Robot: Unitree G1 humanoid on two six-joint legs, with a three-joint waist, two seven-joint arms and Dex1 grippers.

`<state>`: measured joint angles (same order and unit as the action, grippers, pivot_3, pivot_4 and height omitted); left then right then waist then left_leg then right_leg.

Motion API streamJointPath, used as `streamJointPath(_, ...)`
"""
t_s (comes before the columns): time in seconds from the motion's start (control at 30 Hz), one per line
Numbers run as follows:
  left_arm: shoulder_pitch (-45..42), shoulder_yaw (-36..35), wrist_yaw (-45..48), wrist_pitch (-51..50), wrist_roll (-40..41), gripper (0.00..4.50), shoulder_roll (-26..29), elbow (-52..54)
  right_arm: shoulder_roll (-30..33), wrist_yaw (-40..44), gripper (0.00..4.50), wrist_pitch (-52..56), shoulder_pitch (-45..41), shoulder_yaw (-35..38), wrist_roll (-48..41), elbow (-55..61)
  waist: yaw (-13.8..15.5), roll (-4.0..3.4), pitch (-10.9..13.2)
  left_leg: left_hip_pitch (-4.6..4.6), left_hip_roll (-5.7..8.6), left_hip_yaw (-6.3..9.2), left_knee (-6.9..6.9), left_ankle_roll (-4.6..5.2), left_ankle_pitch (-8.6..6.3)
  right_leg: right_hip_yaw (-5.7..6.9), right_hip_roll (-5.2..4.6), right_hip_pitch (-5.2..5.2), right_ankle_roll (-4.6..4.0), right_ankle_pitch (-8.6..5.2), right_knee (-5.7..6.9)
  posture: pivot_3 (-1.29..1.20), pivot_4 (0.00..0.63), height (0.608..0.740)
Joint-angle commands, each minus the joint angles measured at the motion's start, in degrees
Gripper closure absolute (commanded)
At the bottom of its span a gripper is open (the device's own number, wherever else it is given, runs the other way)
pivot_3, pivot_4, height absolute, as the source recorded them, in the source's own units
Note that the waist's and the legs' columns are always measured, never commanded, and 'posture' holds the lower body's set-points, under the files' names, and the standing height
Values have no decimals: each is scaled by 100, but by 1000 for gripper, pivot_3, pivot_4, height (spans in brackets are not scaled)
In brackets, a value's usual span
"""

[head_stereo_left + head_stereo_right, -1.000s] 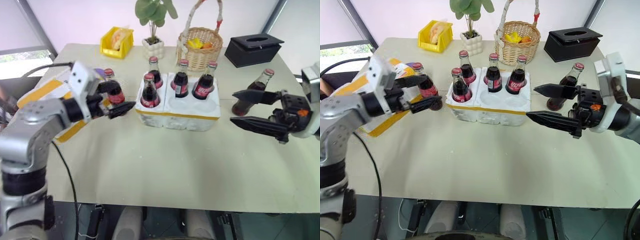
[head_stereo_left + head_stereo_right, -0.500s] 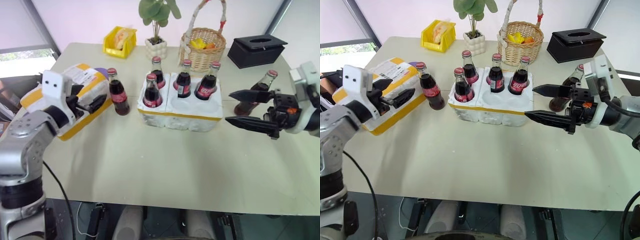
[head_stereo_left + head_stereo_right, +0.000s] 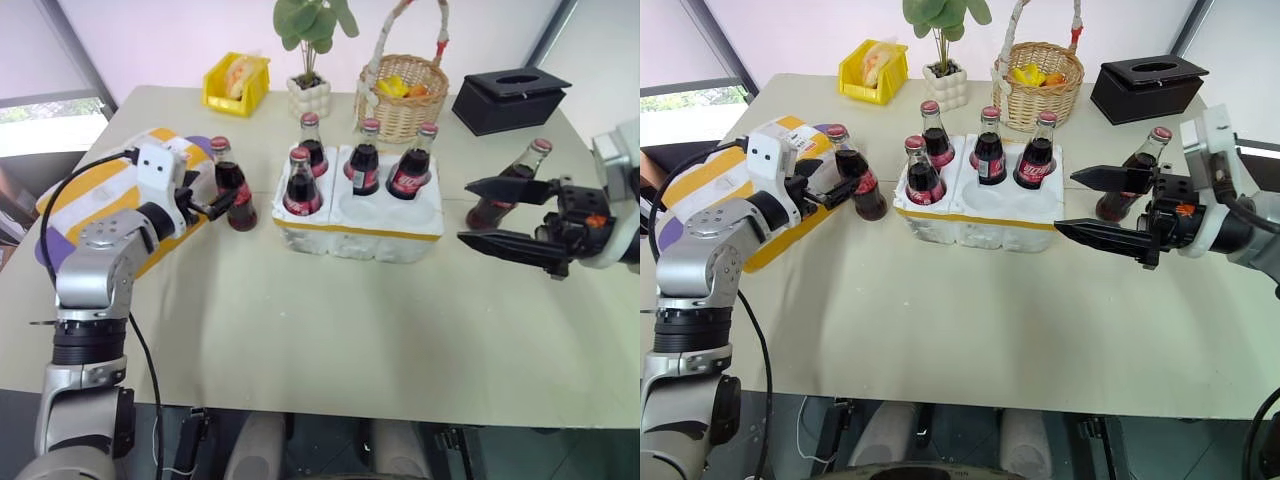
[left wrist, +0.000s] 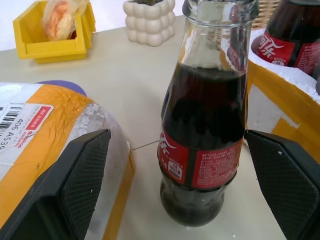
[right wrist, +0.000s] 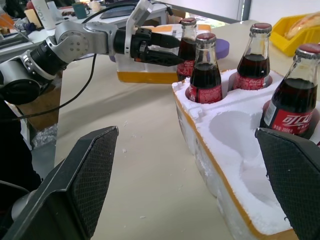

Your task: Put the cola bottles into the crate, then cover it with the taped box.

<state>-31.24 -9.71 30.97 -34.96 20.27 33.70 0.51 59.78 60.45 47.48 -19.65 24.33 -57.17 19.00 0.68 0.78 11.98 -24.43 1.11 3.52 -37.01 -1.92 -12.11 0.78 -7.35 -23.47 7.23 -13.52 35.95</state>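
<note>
table: pale green top (image 3: 300,330), window light behind it
crate: white styrofoam block with a yellow band (image 3: 360,215), mid-table; four cola bottles stand in its holes, two holes on the near side bare
crate bottles: one in the front left hole (image 3: 299,184), three along the back row (image 3: 311,148) (image 3: 364,158) (image 3: 410,162)
fifth bottle: upright on the table (image 3: 232,186) just left of the crate, between crate and taped box, apart from both
sixth bottle: on the table (image 3: 508,187) right of the crate, upright; partly hidden behind my right gripper's upper finger
taped box: white with wide yellow stripes and a shipping label (image 3: 100,195), lying on the table at far left, under my left forearm; a purple disc shows at its far corner (image 3: 197,146)
left gripper: mine (image 3: 222,200), pointing level toward the fifth bottle, jaws spread wide, one finger (image 4: 75,185) on each side of the bottle; left wrist view shows a clear gap on the left side only, nothing gripped
right gripper: mine (image 3: 510,212), hovering over the table right of the crate, pointing at it, jaws spread wide and empty; apart from the crate
background: yellow bin (image 3: 235,84), small plant in a white pot (image 3: 307,93), wicker basket with yellow and orange items (image 3: 403,92), black tissue box (image 3: 508,98), all along the far edge
status: four of six bottles seated, crate uncovered
</note>
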Motion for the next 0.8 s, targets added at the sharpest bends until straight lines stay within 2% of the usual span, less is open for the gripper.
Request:
streamJointPath(0.03, 102, -105, 54, -6, 28, 18, 146, 371, 43, -48, 0, 2, -3, 305, -155, 148, -1, 0, 0, 0, 0, 0, 0, 0, 0, 0, 0, 0, 0, 0, 0, 0, 150, 740)
streamJointPath(0.23, 75, -37, 142, 136, -16, 18, 99, 85, -4, -21, 0, -49, 25, 267, -167, 173, 5, 0, 0, 0, 0, 0, 0, 0, 0, 0, 0, -1, -1, 0, -1, 0, 150, 740)
streamJointPath(0.8, -973, 593, 636, 928, -434, 18, -398, -1569, 51, -251, 0, 105, 181, 559, -419, 373, 1, 1, 0, -2, 0, 0, 1, 0, 0, 0, 1, -2, 21, 11, 0, 0, 150, 740)
